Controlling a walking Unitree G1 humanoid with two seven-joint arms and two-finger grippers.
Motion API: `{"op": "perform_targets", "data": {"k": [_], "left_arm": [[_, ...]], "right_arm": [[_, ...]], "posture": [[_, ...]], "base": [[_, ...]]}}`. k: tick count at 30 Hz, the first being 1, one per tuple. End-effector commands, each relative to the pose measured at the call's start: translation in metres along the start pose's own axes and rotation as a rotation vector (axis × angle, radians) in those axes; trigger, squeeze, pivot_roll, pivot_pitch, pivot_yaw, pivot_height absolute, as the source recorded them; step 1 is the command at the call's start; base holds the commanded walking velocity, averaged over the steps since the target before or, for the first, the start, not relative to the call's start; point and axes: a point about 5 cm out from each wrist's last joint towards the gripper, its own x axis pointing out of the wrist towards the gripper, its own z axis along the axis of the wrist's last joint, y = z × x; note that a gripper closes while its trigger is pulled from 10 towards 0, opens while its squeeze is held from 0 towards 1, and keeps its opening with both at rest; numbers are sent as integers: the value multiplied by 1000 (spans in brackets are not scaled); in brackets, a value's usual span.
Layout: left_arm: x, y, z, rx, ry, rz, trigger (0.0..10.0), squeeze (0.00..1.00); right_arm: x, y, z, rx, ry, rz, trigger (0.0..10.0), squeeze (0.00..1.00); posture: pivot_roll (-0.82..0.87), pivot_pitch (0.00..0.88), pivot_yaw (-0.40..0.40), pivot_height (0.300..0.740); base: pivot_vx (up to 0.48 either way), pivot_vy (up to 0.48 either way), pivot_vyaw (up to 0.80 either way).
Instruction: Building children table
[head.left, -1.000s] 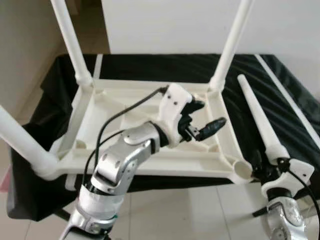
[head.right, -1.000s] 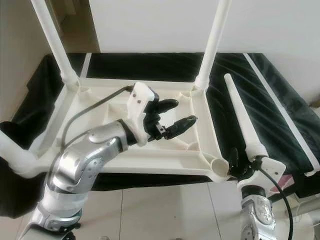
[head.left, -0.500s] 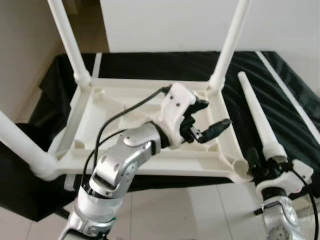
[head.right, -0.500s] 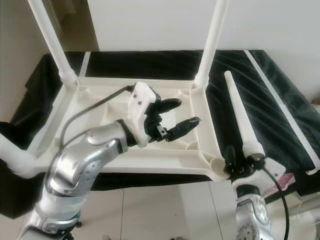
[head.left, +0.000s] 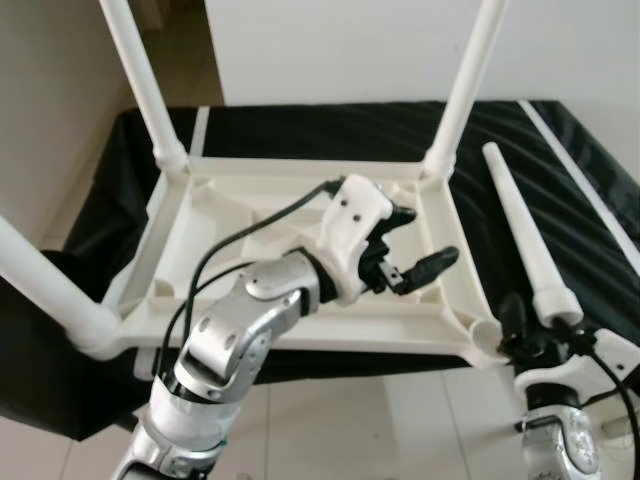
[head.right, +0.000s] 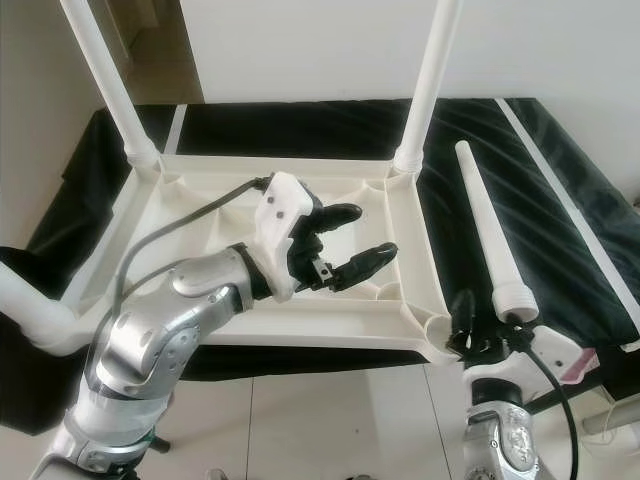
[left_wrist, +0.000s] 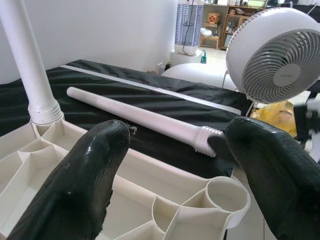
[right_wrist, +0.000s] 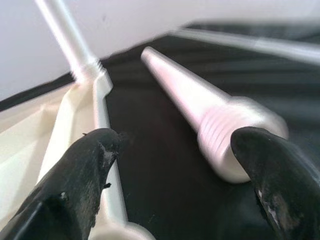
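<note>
Left gripper (head.right: 345, 243) hovered, fingers spread and holding nothing, just above the ribbed underside of the upturned table top (head.right: 170, 215), with three legs already standing in the corners around it. Right gripper (head.left: 527, 330) sat low, fingers spread wide, loose leg (head.left: 517, 233) lying on the black cloth (head.left: 300, 130) just ahead, its threaded end between the fingertips and seemingly untouched, empty corner socket (left_wrist: 227, 194) just beside.

Left claw (head.left: 412, 243) reaches forward, spread; right claw (right_wrist: 180, 185) low, apparently spread.
</note>
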Motion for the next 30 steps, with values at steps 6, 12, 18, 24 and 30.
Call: {"op": "perform_targets", "data": {"k": [6, 12, 18, 24, 30], "left_arm": [[2, -5, 0, 3, 2, -28, 10000, 0], [2, -6, 0, 3, -1, -28, 10000, 0], [5, -12, -15, 8, 52, -46, 10000, 0], [-2, -15, -40, 33, 127, -59, 10000, 0], [-3, -16, -46, 48, 165, -62, 10000, 0]], "right_arm": [[16, -15, 21, -123, -91, -88, 10000, 0], [22, -30, 21, -194, -90, -154, 10000, 0], [39, -49, 17, -270, -58, -193, 10000, 0], [49, -51, 13, -290, -26, -127, 10000, 0], [62, -54, 14, -296, 1, -52, 10000, 0]], "posture": [[-68, 63, 20, 740], [-64, 57, 17, 740], [-60, 61, 15, 740], [-49, 68, 0, 740], [-45, 74, -10, 740]], "base": [[0, 0, 0], [0, 0, 0], [0, 0, 0], [0, 0, 0], [0, 0, 0]]}}
